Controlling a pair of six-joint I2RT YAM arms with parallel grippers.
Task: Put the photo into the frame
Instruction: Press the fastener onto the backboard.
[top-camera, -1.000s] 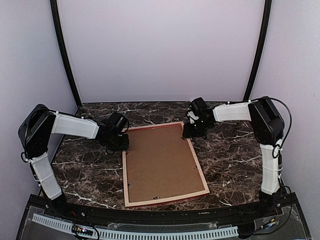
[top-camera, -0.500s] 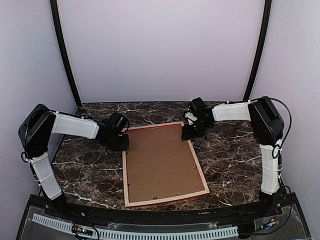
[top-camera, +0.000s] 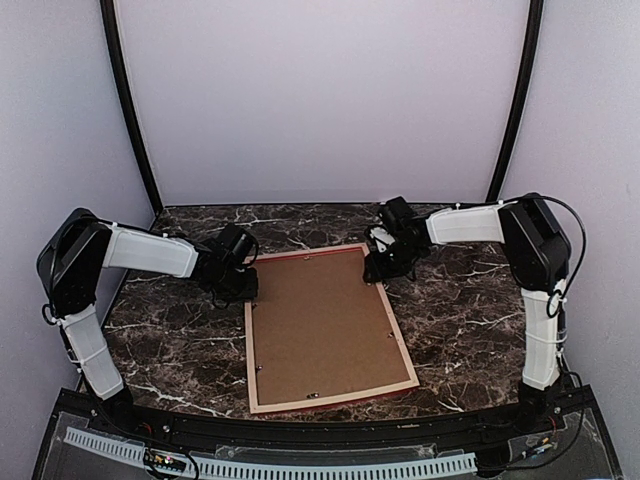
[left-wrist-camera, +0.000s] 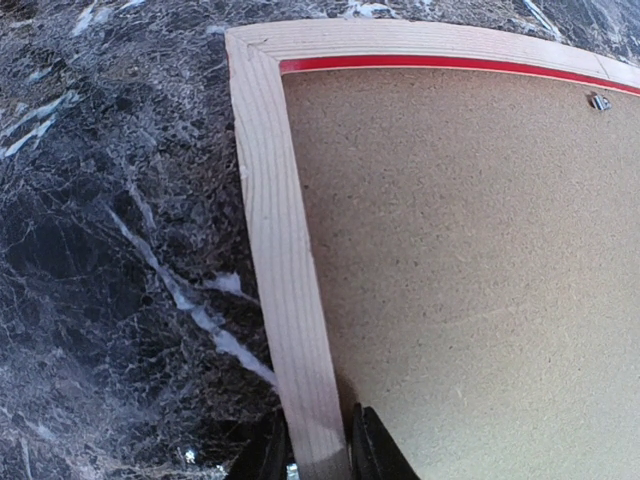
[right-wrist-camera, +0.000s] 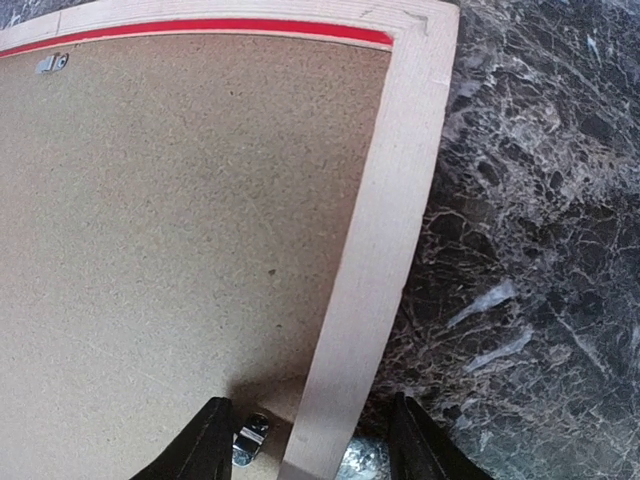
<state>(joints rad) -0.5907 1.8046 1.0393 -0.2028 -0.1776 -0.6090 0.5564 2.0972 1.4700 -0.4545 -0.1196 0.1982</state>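
The frame (top-camera: 333, 397) lies face down on the marble table, pale wood back up, a red strip showing inside its far rail. A brown backing board (top-camera: 325, 325) fills it. The photo is out of view. My left gripper (top-camera: 243, 285) is at the far left corner. In the left wrist view its fingers are close to both sides of the left rail (left-wrist-camera: 275, 230), and the gripper (left-wrist-camera: 315, 455) is closing on it. My right gripper (top-camera: 378, 268) is at the far right corner. It stands open (right-wrist-camera: 315, 445) astride the right rail (right-wrist-camera: 385, 220), with gaps on both sides.
Small metal tabs (right-wrist-camera: 250, 437) sit along the backing board's edges, one just inside my right gripper's left finger. Dark marble table (top-camera: 470, 320) surrounds the frame. Grey walls and two black poles close off the back and sides.
The right wrist has shifted very slightly at the frame's far right corner. The left arm and the frame have stayed still.
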